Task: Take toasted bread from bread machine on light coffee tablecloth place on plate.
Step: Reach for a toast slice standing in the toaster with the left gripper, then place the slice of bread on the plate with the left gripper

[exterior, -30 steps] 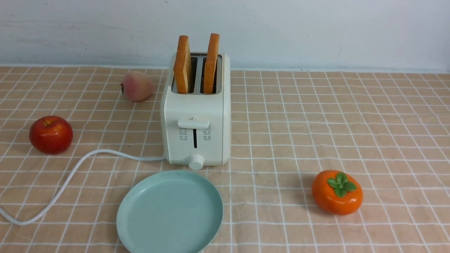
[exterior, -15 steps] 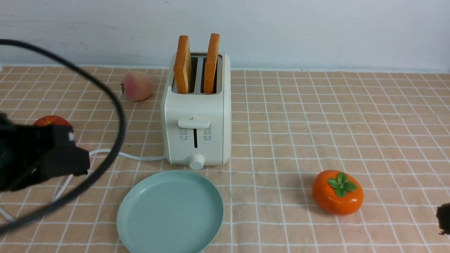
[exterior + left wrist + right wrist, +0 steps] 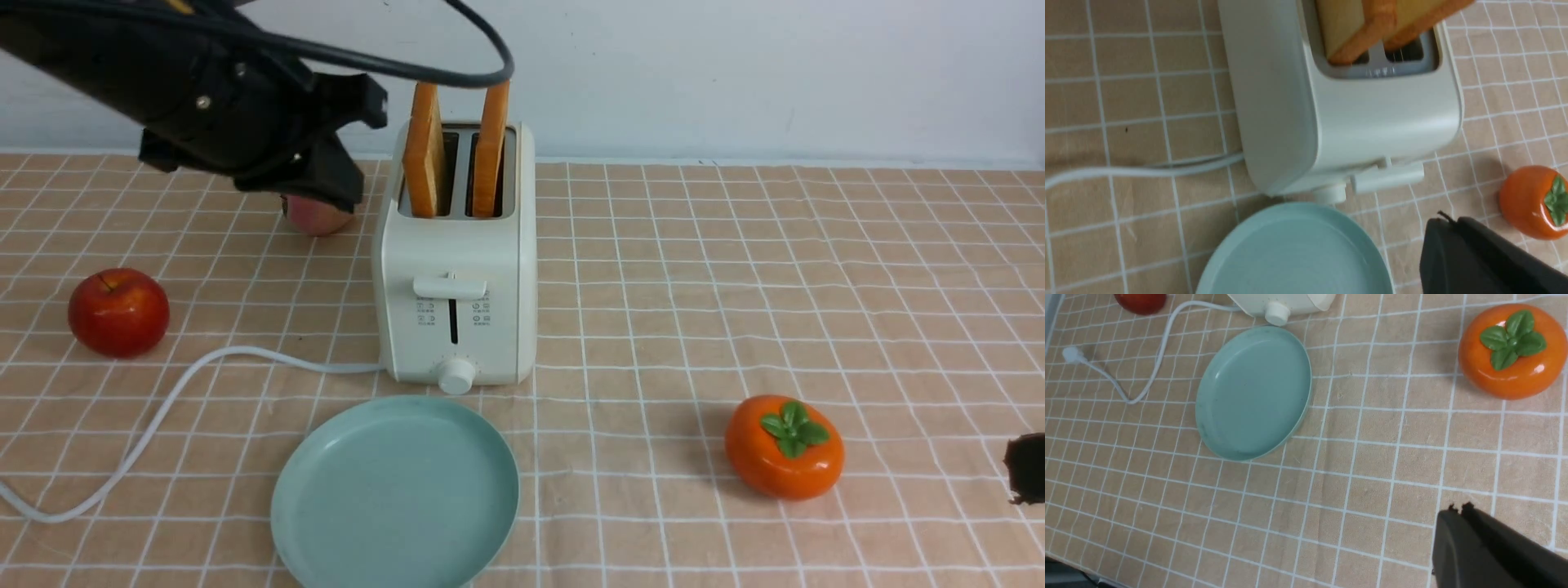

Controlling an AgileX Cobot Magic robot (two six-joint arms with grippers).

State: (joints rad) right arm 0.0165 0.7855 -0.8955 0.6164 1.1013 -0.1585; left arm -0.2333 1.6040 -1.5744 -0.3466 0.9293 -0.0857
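Two slices of toasted bread (image 3: 424, 151) (image 3: 491, 147) stand upright in the slots of the cream bread machine (image 3: 454, 302) on the light coffee tablecloth (image 3: 735, 286). The teal plate (image 3: 395, 498) lies bare just in front of it. My left gripper (image 3: 363, 102) hovers shut and holding nothing, at the level of the toast tops, just left of the bread machine. The left wrist view looks down on the toast (image 3: 1355, 28), bread machine (image 3: 1372, 118) and plate (image 3: 1290, 253). My right gripper (image 3: 1027, 469) is shut and holding nothing, low at the far right edge, right of the plate (image 3: 1253, 392).
A red apple (image 3: 118, 312) sits at the left. A peach (image 3: 314, 219) lies partly hidden behind my left gripper. An orange persimmon (image 3: 784, 447) rests at the front right. The white cord (image 3: 163, 408) curls left from the bread machine. A wall closes the back.
My left arm came into view and moved across from the left to beside the top of the bread machine. My right gripper appeared at the right edge and moved down.
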